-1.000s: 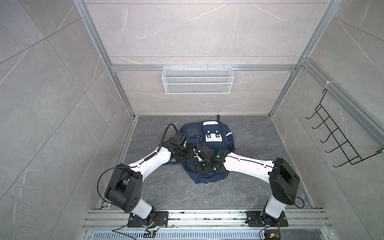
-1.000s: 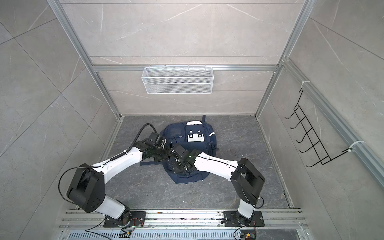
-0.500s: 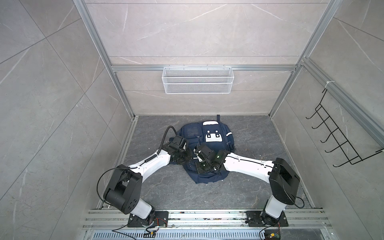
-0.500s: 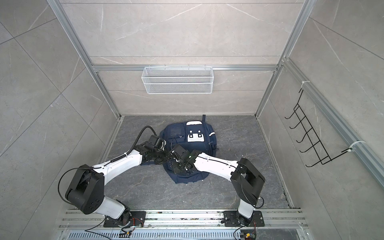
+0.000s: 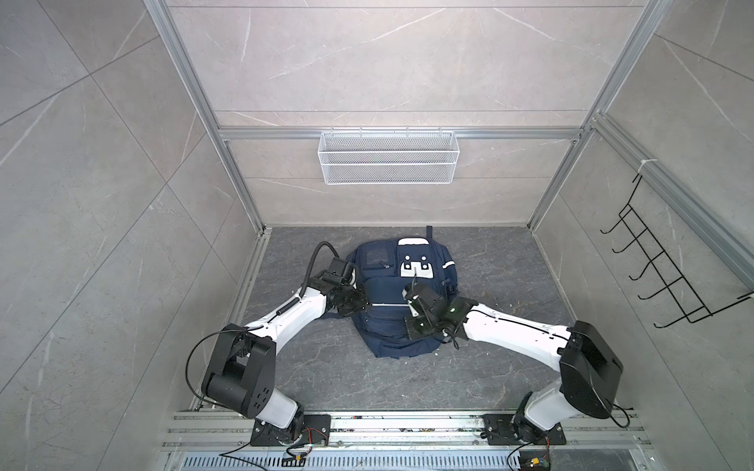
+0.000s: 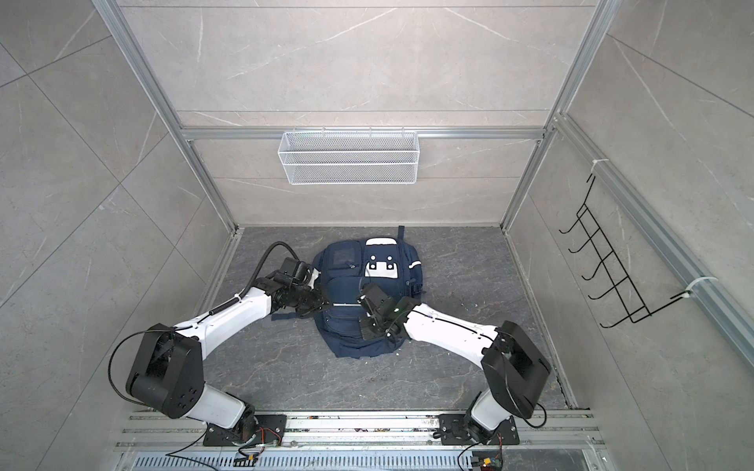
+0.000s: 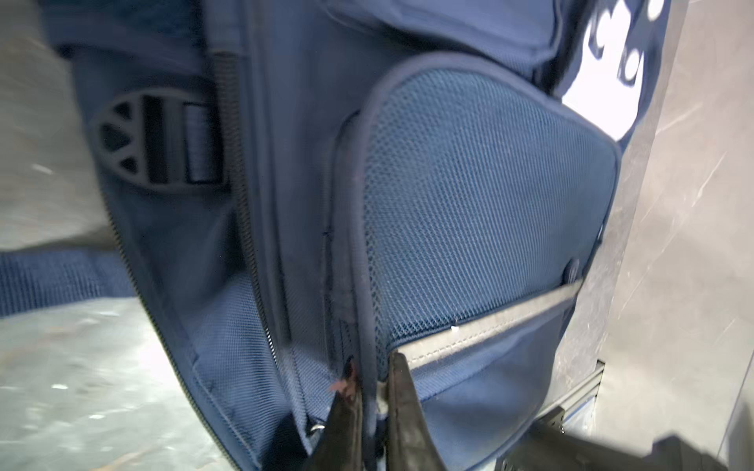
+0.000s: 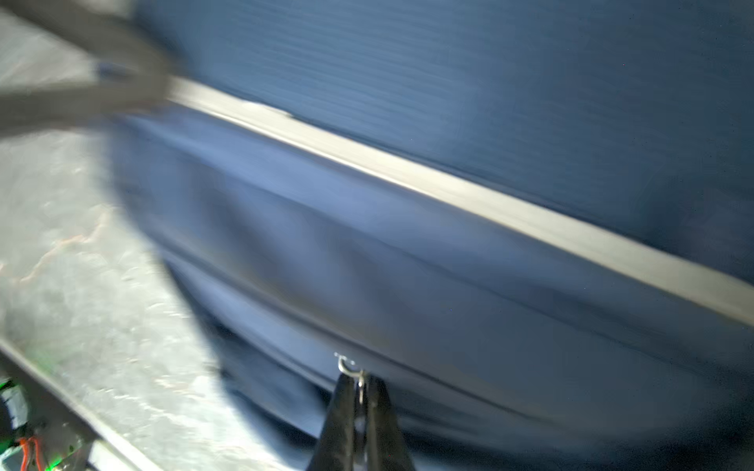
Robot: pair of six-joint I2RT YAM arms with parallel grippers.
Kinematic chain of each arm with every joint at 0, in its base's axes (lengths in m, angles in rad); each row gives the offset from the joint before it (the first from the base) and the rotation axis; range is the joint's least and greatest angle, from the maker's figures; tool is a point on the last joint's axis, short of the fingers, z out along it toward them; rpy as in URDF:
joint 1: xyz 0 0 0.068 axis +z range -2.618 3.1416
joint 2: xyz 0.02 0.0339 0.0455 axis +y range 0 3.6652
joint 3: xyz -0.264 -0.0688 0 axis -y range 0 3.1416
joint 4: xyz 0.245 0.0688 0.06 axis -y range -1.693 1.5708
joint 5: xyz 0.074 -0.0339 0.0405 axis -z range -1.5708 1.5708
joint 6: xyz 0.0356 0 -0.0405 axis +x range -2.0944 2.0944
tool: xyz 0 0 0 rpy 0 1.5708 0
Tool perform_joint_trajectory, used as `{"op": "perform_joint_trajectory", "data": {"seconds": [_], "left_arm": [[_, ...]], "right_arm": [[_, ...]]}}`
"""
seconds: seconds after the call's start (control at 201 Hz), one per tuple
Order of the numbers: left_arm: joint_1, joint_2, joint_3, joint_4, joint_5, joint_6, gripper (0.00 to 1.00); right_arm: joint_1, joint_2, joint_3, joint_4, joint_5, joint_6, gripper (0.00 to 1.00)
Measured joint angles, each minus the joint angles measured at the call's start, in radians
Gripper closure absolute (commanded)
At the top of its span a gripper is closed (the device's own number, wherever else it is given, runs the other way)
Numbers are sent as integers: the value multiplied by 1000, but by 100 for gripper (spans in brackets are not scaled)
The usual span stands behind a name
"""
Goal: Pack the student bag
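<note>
Pinches student bag (image 7: 489,195) pocket piping with left claw (image 7: 372,369), clamps zipper pull (image 8: 347,364) with right claw (image 8: 360,380); shows grips in wrist views only.

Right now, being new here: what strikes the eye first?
A navy backpack lies flat on the grey floor. The left claw pinches the piping of its mesh pocket; the right claw nips a small metal ring. A wire basket hangs on the back wall.

student bag (image 5: 387,326) — matt navy woven cloth, mesh panel (image 7: 481,204), silvery stripe (image 7: 489,322), matt black plastic buckle (image 7: 138,140), stone-look floor (image 5: 510,265)
</note>
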Motion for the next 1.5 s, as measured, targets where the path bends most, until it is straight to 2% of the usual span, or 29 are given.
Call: {"op": "perform_joint_trajectory", "data": {"seconds": [0.174,0.398,0.453,0.607,0.677,0.781,0.906,1.055,1.105,1.229,1.339,1.404,1.503], "left_arm": [[58,6,3,0,41,20,100],[76,130,108,-37,47,24,100],[81,171,152,-47,40,24,94],[95,251,276,-61,-3,32,65],[106,259,315,-49,-26,34,57],[116,232,316,-34,-43,32,51],[107,138,215,-30,-47,23,47],[41,-10,54,-26,-31,-33,45],[8,-43,10,-13,-27,-61,41],[-61,-63,-56,33,-13,-117,41],[-79,-31,-61,74,-7,-146,45],[-80,-6,-56,97,-7,-154,57],[-81,31,-45,107,-11,-158,90]], "right_arm": [[-170,-89,-74,-7,-31,-27,100],[-155,-102,-70,6,-60,-42,100],[-131,-100,-64,5,-51,-42,100],[-44,-74,-45,3,-32,-40,100],[-5,-51,-35,3,-34,-37,100],[35,-5,-12,3,-44,-28,100],[55,51,33,2,-56,-22,100],[68,79,82,-2,-63,-22,100],[71,82,92,-2,-64,-22,100],[75,83,97,-2,-64,-22,100],[75,83,97,-2,-63,-22,100],[75,83,97,-5,-62,-22,100],[76,78,85,-8,-47,-22,100]]}}
